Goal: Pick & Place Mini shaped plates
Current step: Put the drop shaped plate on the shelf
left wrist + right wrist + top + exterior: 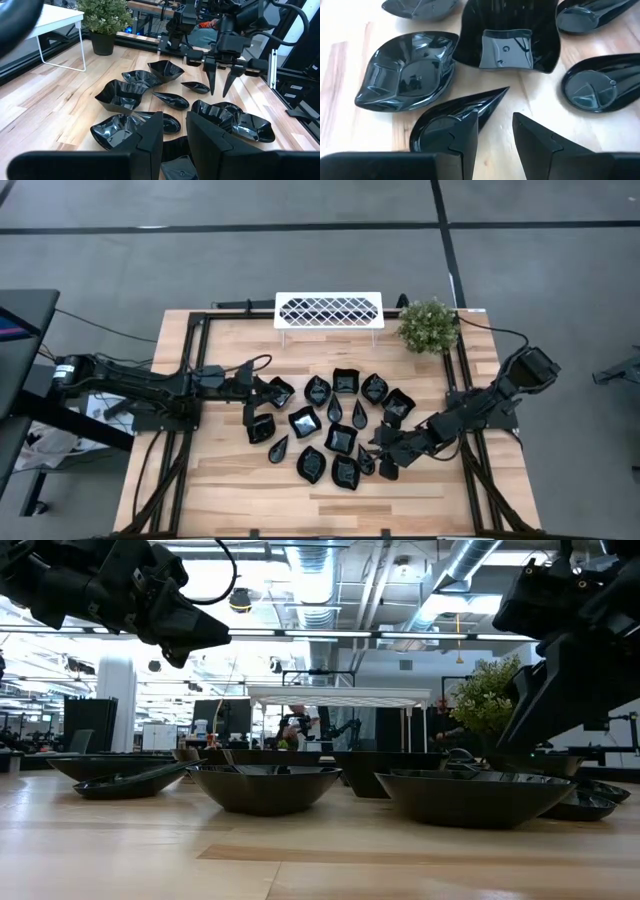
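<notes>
Several mini shaped plates [340, 438], small glossy black dishes, rest on their bases in a cluster mid-table. My right gripper [495, 135] stands open and slanted down over a teardrop plate [445, 120], between a leaf-shaped plate [407, 70] and another teardrop one [595, 85]. A square plate [507, 42] lies beyond them. The left wrist view shows the right gripper [219, 92] with its tips apart, just above the wood. My left gripper [175, 135] hangs open above the cluster's left side [272, 390], clear of the plates.
A white lattice rack [328, 310] stands at the table's far edge, with a green potted plant [428, 325] to its right. A black frame [465, 395] borders the tabletop. Bare wood [300, 500] lies along the near edge.
</notes>
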